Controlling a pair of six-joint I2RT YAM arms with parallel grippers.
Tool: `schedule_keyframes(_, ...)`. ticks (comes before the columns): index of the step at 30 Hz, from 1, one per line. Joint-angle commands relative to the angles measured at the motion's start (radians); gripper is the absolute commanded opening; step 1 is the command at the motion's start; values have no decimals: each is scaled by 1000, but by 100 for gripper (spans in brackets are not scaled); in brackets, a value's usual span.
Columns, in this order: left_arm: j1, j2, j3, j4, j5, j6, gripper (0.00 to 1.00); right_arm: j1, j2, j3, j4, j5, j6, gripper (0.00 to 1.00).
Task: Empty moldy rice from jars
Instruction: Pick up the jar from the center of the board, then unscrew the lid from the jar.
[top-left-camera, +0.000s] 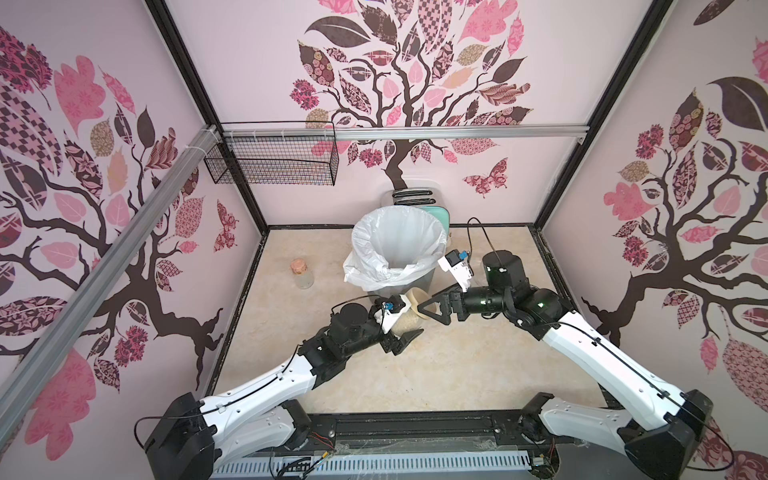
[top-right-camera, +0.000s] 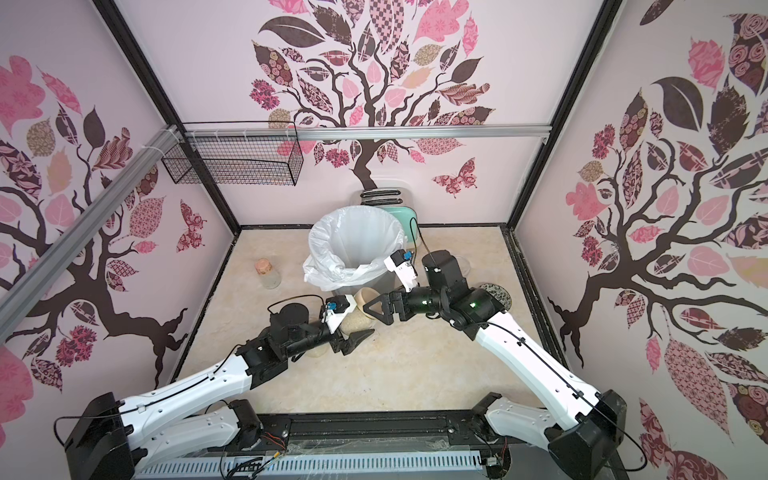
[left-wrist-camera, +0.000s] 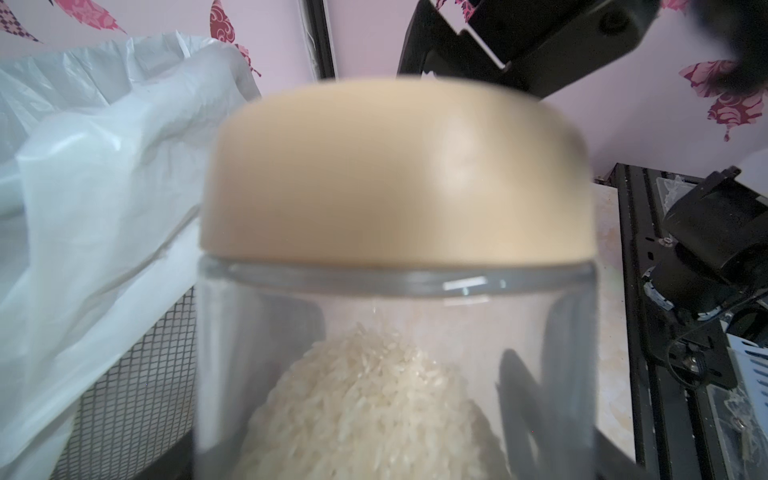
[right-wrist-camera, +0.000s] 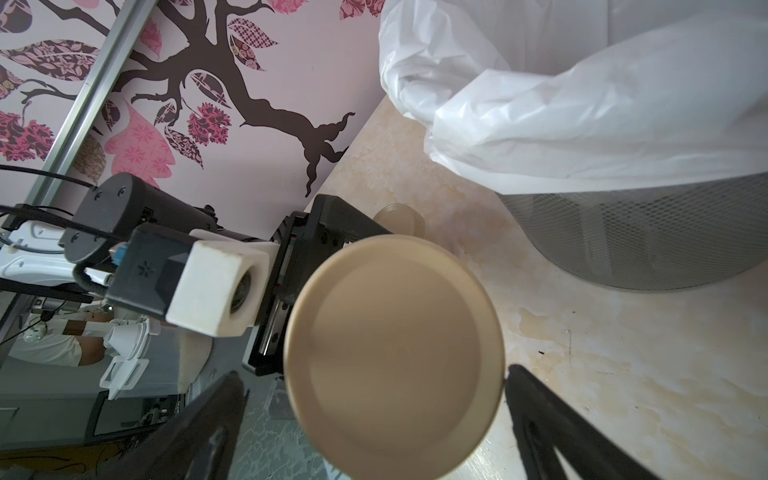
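Largely hidden by the clamping left gripper (top-left-camera: 405, 322), the jar (left-wrist-camera: 395, 332) is held sideways, lid (right-wrist-camera: 395, 353) between the spread jaws of the right gripper (top-left-camera: 428, 308).

**Jar right up in the lens, lid on**

The jar (left-wrist-camera: 395, 316) fills most of the shot: clear glass, with a beige lid (left-wrist-camera: 395, 174) sitting on it, a bit blurry. Inside, the rice (left-wrist-camera: 365, 411) is piled in a pale heap against the glass. Just beside the jar, a white bag (left-wrist-camera: 104, 174) drapes over a mesh bin (left-wrist-camera: 137, 399). Past the lid there's some black robot hardware (left-wrist-camera: 498, 41) in front of the pink wall (left-wrist-camera: 644, 124).
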Motion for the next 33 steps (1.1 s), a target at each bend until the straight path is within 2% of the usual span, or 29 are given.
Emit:
schedule_keyframes(1, 0, -29, 47, 120, 20, 12, 74, 1, 5, 29, 10, -27, 8, 98)
schedule_keyframes(9, -1, -14, 56, 117, 45, 14, 73, 3, 26, 38, 10, -50, -1, 84)
schedule_keyframes(23, -4, 16, 81, 110, 64, 20, 72, 4, 52, 50, -1, -66, -19, 90)
schedule_keyframes(29, -4, 1, 92, 74, 100, 0, 72, 4, 51, 50, -6, -83, -93, 73)
schedule_keyframes(33, -4, -27, 93, 41, 146, -29, 70, 3, 36, 6, 69, -200, -168, 71)
